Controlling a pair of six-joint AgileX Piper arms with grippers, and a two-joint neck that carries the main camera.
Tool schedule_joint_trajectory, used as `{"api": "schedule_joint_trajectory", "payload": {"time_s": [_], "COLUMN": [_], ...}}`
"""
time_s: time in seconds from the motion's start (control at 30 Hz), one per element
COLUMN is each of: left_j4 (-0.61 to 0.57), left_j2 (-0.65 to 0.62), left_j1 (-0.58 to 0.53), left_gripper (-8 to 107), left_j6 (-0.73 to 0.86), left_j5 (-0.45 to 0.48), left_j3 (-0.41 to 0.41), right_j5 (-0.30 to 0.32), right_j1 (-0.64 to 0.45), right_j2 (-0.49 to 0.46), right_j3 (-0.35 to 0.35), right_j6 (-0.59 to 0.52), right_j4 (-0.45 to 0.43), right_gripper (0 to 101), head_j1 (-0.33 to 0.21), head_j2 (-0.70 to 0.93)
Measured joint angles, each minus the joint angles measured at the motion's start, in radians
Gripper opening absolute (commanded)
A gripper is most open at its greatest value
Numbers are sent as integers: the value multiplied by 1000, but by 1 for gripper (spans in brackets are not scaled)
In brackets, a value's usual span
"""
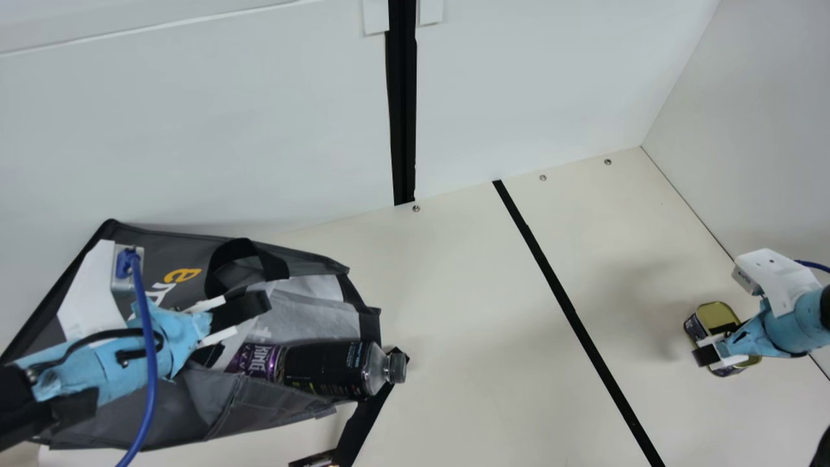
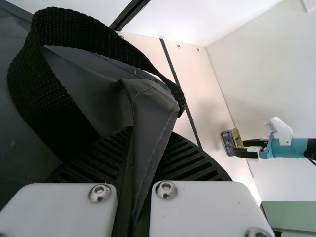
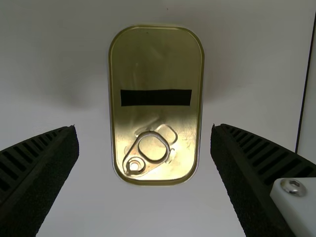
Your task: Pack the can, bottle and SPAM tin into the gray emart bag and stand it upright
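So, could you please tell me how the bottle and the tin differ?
The bottle lies on its side, partly in the bag, while the tin stands on the table. The bottle is round with a gray cap; the tin is a rounded block with a gold ring-pull lid. Both look closed.

Cream table (image 1: 467,337), gray bag (image 1: 259,408) and SPAM tin (image 1: 716,316) atop

Main view: soft, even light on table (image 1: 454,292). Faint, fuzzy shadow toward right edge, near SPAM tin (image 1: 716,316). Tiny shine on bottle (image 1: 324,368). Left wrist view: table bright, bag (image 2: 153,106) very dark in folds. Right wrist view: dimmer, soft shadows beside SPAM tin, shiny spots on its top.
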Motion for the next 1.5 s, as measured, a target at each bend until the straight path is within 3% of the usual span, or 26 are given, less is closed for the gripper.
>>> {"api": "schedule_joint_trajectory", "payload": {"time_s": [0.13, 0.6, 1.13, 1.5], "left_j4": [0, 0, 0, 0], "left_j2": [0, 0, 0, 0], "left_j1": [0, 0, 0, 0], "left_gripper": [-8, -8, -8, -8], "left_j6": [0, 0, 0, 0], "left_j5": [0, 0, 0, 0], "left_j3": [0, 0, 0, 0], "right_j5": [-25, -46, 29, 86], "right_j1": [10, 30, 52, 96], "right_j2": [28, 103, 82, 2], "right_j3": [1, -47, -131, -129], "right_j6": [5, 3, -86, -98], "right_j4": [-2, 8, 68, 71], "right_gripper": [95, 1, 0, 0], "head_j1": [-2, 0, -2, -2], "head_j2": [0, 0, -2, -2]}}
